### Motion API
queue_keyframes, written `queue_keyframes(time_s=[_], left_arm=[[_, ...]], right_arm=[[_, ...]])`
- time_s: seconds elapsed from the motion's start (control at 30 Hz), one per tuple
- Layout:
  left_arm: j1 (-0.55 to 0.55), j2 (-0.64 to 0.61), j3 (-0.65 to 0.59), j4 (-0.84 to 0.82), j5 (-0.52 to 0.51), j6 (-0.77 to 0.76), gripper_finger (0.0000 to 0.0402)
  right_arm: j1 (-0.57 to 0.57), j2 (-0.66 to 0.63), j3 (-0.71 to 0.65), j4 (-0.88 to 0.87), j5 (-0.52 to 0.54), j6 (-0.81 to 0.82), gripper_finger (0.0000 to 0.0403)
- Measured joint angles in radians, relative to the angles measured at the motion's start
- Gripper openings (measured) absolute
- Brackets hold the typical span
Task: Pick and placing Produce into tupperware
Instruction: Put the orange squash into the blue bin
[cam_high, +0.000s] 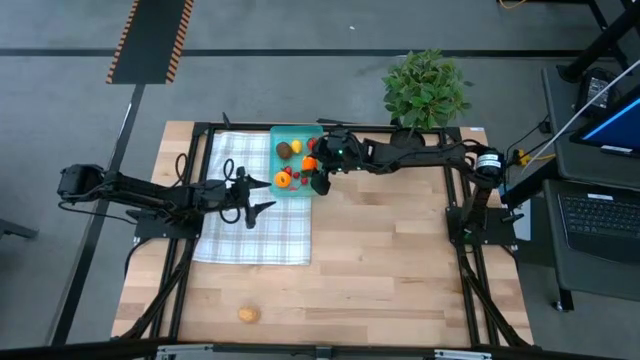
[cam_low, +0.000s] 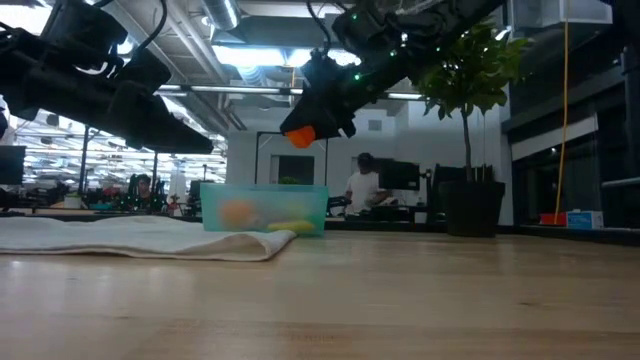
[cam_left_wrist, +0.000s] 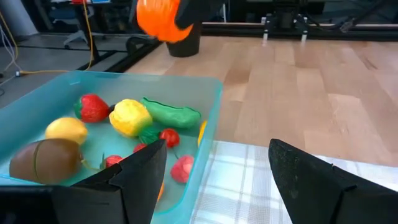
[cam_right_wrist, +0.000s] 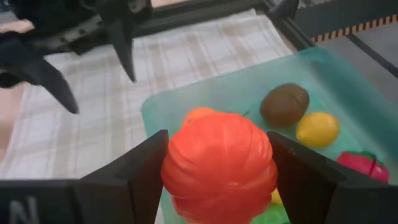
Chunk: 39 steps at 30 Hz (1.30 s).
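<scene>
1. The right gripper's two dark fingers are clamped on a round, ribbed orange toy pumpkin-like piece, pressing its two sides. In the high view it sits near the frame's centre top, over the right part of the translucent teal rectangular plastic container.

2. In the low view the orange piece hangs well above the container. Released from that height, I judge it could bounce off the pieces below and hop over the shallow wall.

3. Inside the container lie a brown egg-shaped piece, a yellow lemon-like piece, a red strawberry-like piece, a lumpy yellow piece and a green elongated piece. The floor is crowded, so the newcomer may roll.

4. The left gripper waits with fingers spread wide and empty, left of centre in the high view, over the white checked cloth just beside the container's near wall. A sideways swing by the right arm risks clipping it.

5. One brownish piece lies alone on the wooden desk at the lower left of the high view, well apart from the container.
</scene>
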Motion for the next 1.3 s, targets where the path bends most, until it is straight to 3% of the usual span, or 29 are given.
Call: queue_keyframes(time_s=[0.13,0.3,0.6,0.8,1.17,1.3], left_arm=[[0.000,0.000,0.000,0.004,0.000,-0.001,0.0275],[0.000,0.000,0.000,0.002,0.000,-0.002,0.0275],[0.000,0.000,0.000,-0.002,0.002,-0.004,0.0275],[0.000,0.000,0.000,-0.002,0.002,-0.004,0.0275],[0.000,0.000,0.000,-0.008,0.002,-0.009,0.0275],[0.000,0.000,0.000,-0.008,0.002,-0.009,0.0275]], right_arm=[[-0.021,0.044,0.011,0.050,-0.013,0.002,0.0251],[-0.048,0.139,0.123,0.024,-0.116,0.027,0.0251],[-0.104,0.324,0.441,-0.354,-0.116,0.020,0.0251],[-0.104,0.440,0.574,-0.421,-0.124,-0.003,0.0251],[-0.098,0.469,0.600,-0.443,-0.156,0.029,0.0251],[-0.095,0.469,0.600,-0.459,-0.165,0.054,0.0283]])
